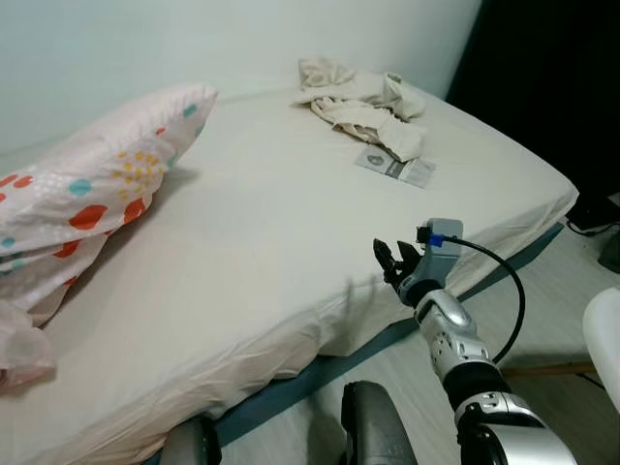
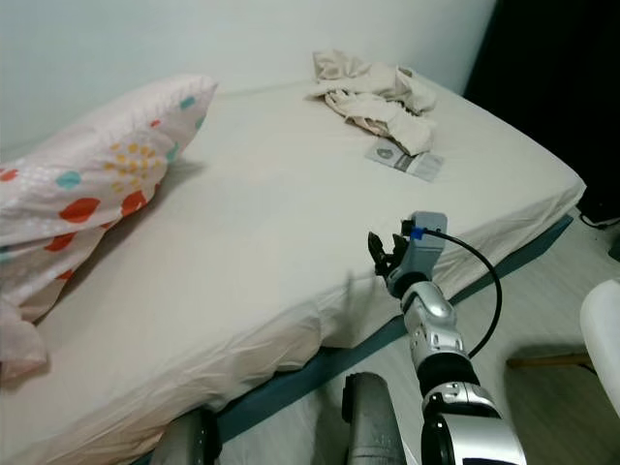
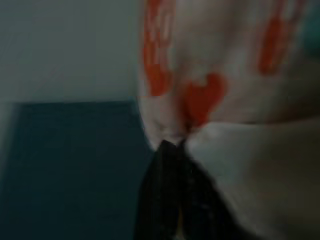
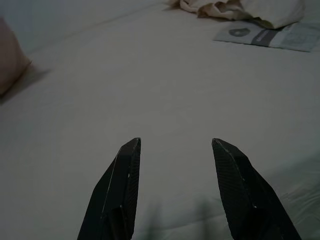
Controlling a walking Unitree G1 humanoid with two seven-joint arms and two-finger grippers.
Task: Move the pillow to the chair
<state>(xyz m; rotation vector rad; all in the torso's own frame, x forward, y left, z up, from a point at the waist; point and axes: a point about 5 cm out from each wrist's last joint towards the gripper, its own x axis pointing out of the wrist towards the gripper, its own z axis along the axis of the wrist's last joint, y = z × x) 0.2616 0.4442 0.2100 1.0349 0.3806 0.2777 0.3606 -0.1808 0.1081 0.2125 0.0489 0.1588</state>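
The left claw [image 3: 170, 150] is pinched tight on a fold of the spotted pillow [image 1: 87, 203], which is held tilted over the bed [image 1: 291, 252]. The right claw [image 4: 175, 150] gapes wide above the bed's near edge, well apart from the pillow.
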